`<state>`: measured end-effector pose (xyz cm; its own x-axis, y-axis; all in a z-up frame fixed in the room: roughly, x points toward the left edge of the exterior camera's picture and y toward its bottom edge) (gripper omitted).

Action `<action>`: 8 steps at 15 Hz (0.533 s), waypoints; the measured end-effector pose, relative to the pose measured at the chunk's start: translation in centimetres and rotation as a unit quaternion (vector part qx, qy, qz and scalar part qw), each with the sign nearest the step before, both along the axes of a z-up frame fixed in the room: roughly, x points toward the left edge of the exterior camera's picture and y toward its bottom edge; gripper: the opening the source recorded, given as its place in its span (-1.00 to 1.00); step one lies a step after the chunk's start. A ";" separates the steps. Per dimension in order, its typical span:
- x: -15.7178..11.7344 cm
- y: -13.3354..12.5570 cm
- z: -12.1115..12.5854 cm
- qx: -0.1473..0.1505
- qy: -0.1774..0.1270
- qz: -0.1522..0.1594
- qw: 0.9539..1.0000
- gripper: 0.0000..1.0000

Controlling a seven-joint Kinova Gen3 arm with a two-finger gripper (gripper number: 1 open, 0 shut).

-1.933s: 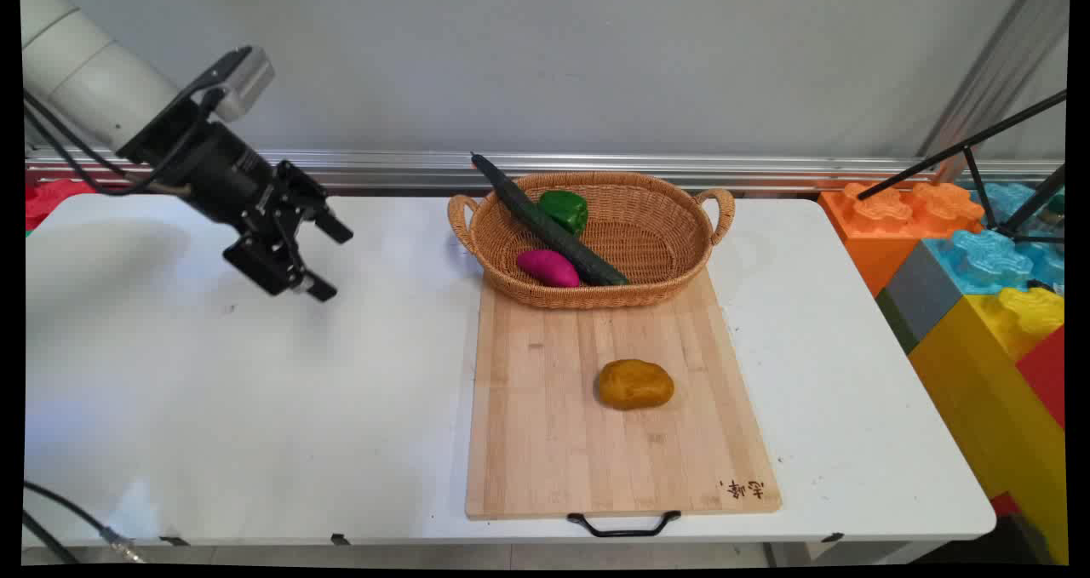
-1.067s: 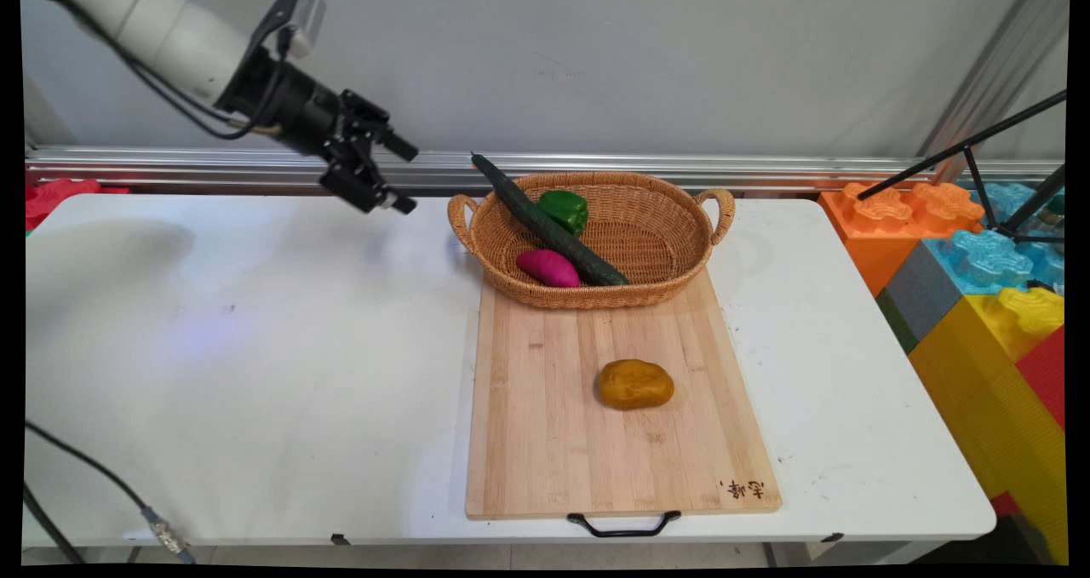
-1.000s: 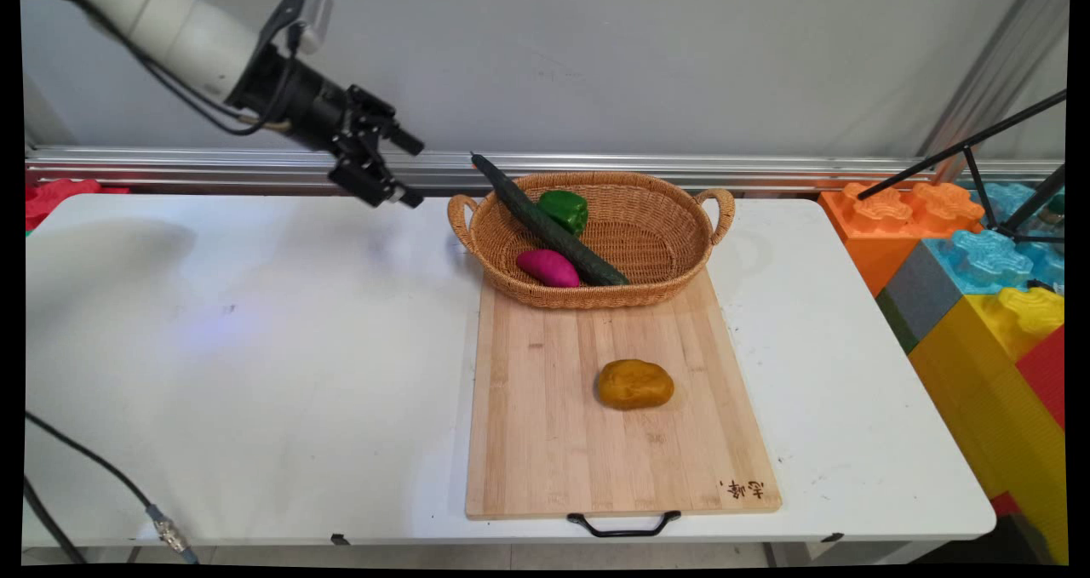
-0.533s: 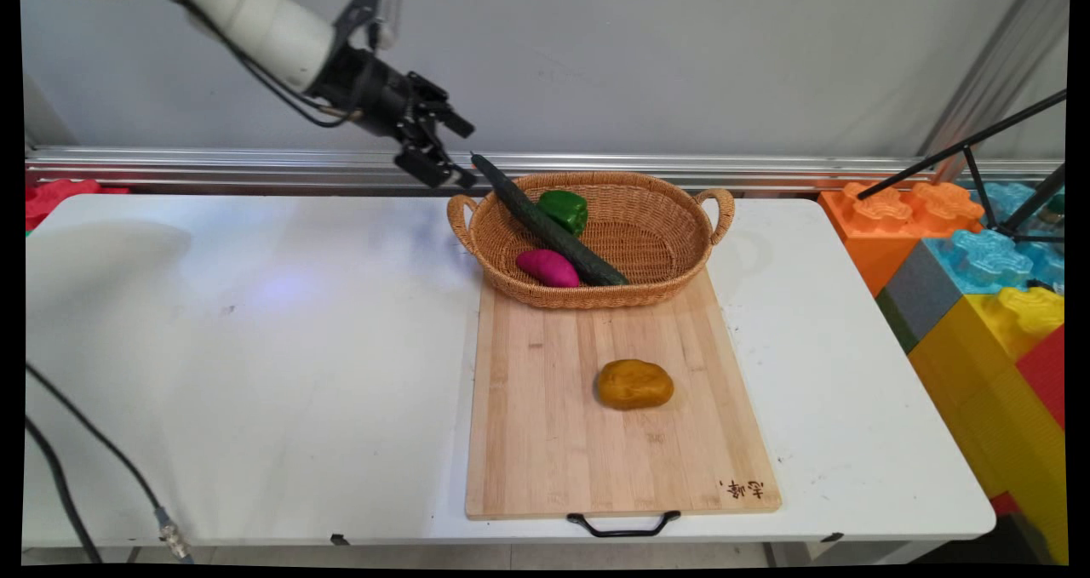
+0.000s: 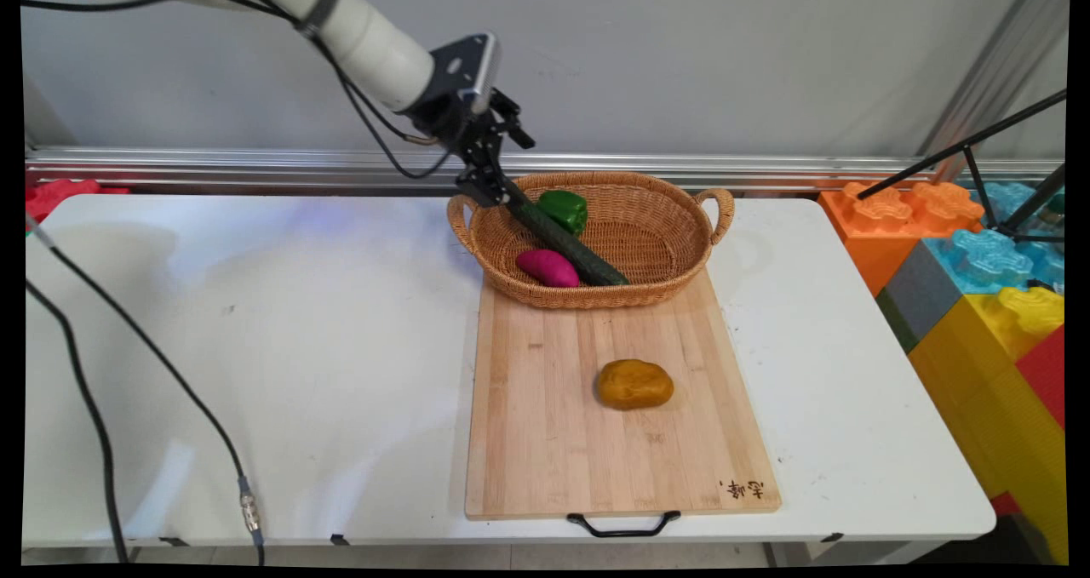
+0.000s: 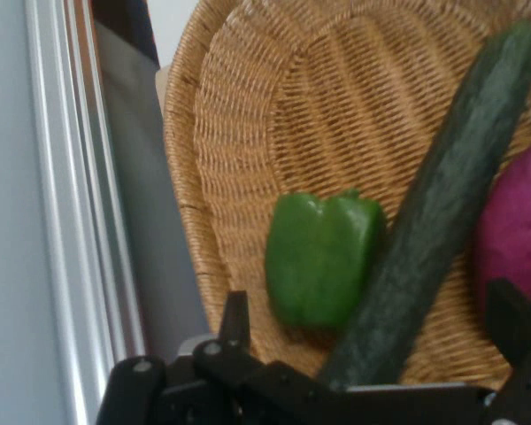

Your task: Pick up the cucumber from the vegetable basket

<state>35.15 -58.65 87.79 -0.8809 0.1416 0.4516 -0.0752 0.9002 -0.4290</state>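
Note:
My gripper hangs open over the back left rim of a wicker basket, at the raised upper end of a long dark green cucumber. In the hand view the cucumber runs up between the two spread fingers of the gripper, which do not touch it. A green bell pepper lies beside the cucumber toward the wall, seen also from the hand. A purple sweet potato lies on its other side. The basket's weave fills the middle and right of the hand view.
The basket stands on the far end of a wooden cutting board, where a brown potato lies. Big coloured toy blocks and a tripod leg are at the right. A metal rail lines the wall. A black cable hangs at the left.
The arm has swung up from the table's left side and rightward along the wall to the basket, then dipped to the cucumber's upper end. The gripper stayed open. Nothing else moved.

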 end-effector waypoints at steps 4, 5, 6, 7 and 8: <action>-2.4 -1.7 -1.3 -0.050 -0.063 -0.040 0.996 1.00; -3.1 -2.2 -1.8 -0.065 -0.084 -0.052 0.993 1.00; -3.4 -2.6 -2.1 -0.074 -0.097 -0.061 0.991 1.00; -3.7 -2.9 -2.5 -0.083 -0.113 -0.070 0.988 1.00; -4.0 -3.3 -2.9 -0.091 -0.128 -0.079 0.985 1.00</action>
